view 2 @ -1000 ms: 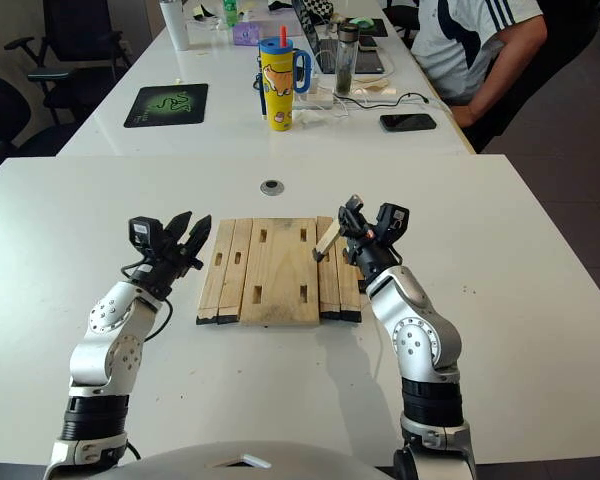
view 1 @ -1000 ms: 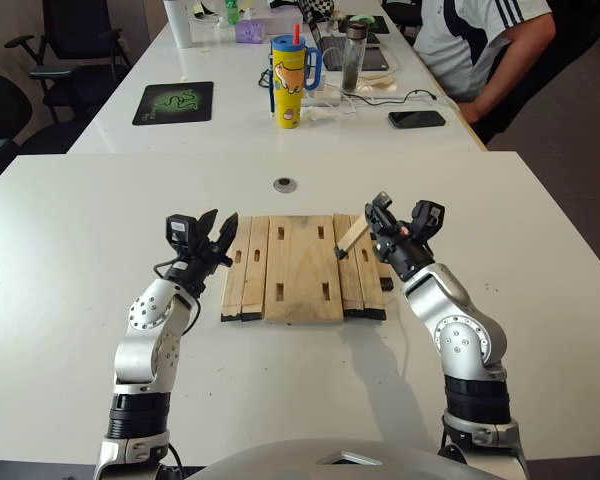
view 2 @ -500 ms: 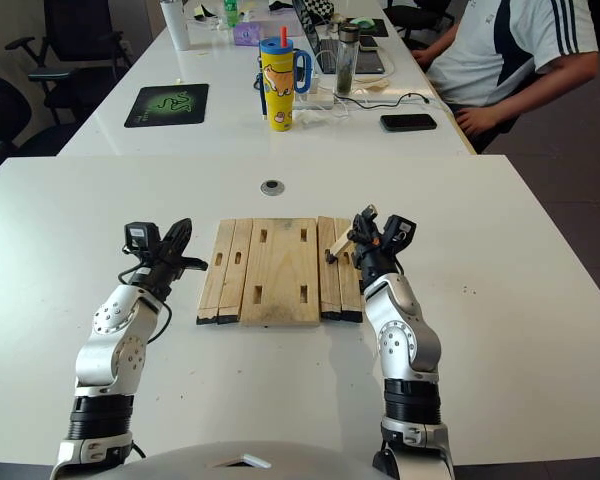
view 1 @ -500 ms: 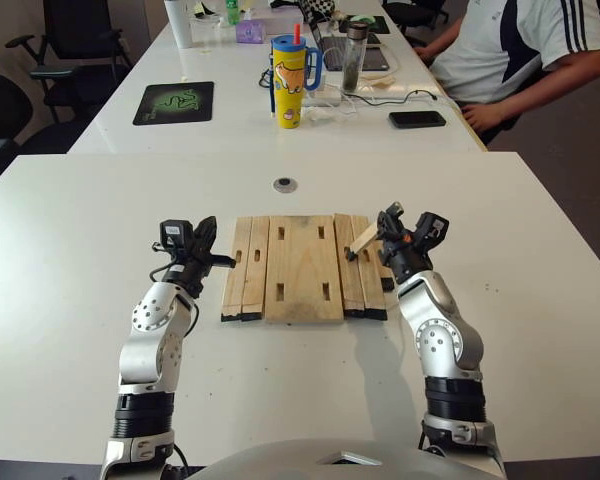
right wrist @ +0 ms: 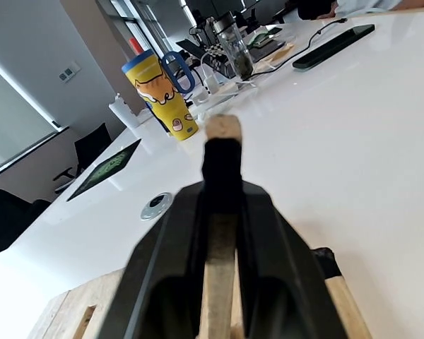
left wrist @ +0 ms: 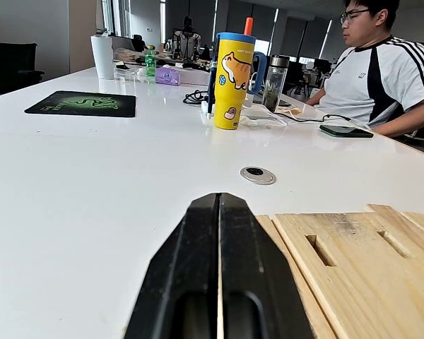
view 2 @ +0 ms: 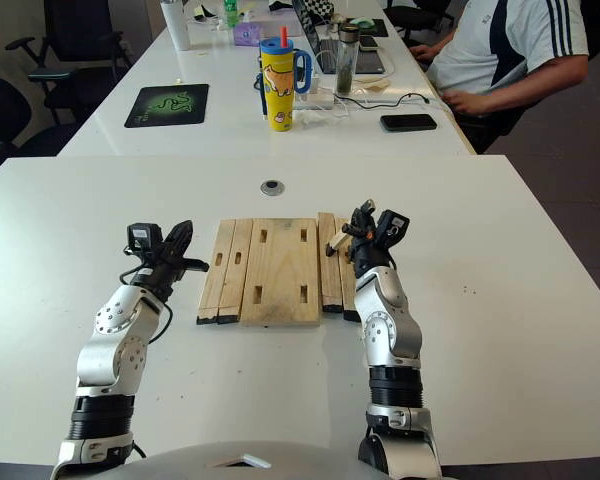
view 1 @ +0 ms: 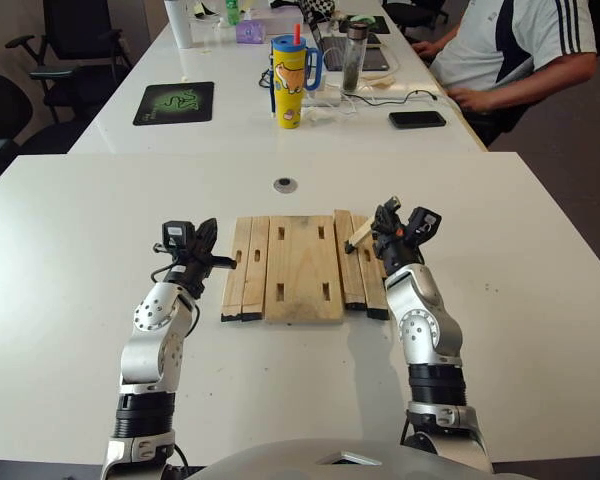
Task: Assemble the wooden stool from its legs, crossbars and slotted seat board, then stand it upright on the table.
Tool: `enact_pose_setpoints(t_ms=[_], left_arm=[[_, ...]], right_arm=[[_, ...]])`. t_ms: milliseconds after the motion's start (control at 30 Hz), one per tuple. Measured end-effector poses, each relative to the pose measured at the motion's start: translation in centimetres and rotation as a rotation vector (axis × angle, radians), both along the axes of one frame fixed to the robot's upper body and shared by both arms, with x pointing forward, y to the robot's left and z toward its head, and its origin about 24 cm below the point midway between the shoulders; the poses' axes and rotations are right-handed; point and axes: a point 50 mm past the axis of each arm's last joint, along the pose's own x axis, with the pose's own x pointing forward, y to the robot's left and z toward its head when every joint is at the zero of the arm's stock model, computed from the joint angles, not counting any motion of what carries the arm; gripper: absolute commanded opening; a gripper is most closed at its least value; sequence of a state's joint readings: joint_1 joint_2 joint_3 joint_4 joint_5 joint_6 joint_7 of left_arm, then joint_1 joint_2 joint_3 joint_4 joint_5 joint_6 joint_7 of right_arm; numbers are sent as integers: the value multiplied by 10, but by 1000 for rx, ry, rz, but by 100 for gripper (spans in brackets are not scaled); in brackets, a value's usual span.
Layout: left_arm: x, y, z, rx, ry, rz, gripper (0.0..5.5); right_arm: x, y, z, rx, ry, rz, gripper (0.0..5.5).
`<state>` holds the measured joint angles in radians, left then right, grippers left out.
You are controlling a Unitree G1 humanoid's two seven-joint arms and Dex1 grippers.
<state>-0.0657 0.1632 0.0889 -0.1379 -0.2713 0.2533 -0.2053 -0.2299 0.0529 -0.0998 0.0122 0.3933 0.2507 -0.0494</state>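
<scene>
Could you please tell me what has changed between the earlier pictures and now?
The left gripper has shut its fingers on nothing and drawn back a little from the left edge of the boards. The right arm's elbow has swung inward, while the right gripper stays clamped on the wooden stick over their right side. The boards lie flat as before.

Slotted seat board (view 1: 300,265) flat, legs (view 1: 248,266) alongside, crossbar (view 1: 360,237) tilted above
</scene>
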Motion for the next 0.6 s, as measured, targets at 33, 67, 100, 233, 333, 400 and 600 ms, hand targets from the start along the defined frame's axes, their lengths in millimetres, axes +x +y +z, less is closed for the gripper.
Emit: enact_pose_setpoints(t_ms=[33,67,100,233,333,400,600], left_arm=[[0,0,0,0,0,-1,0],[0,0,0,0,0,-1,0],[0,0,0,0,0,-1,0],[0,-1,0,1,1,-4,0],[0,-2,0,2,2,-7,0],[0,-2,0,3,2,-8,0],[0,-2,1,11,-2,-9,0]], right_arm=[[0,1,0,-30,-6,5,41],[1,2,-1,-54,-10,12,41],[1,3,-2,-104,-24,22,41],[2,3,-6,-219,-47,45,41],[1,4,-9,-293,-76,80,41],[-1,2,-12,-338,-98,103,41],[-15,1,-21,-397,-180,173,41]])
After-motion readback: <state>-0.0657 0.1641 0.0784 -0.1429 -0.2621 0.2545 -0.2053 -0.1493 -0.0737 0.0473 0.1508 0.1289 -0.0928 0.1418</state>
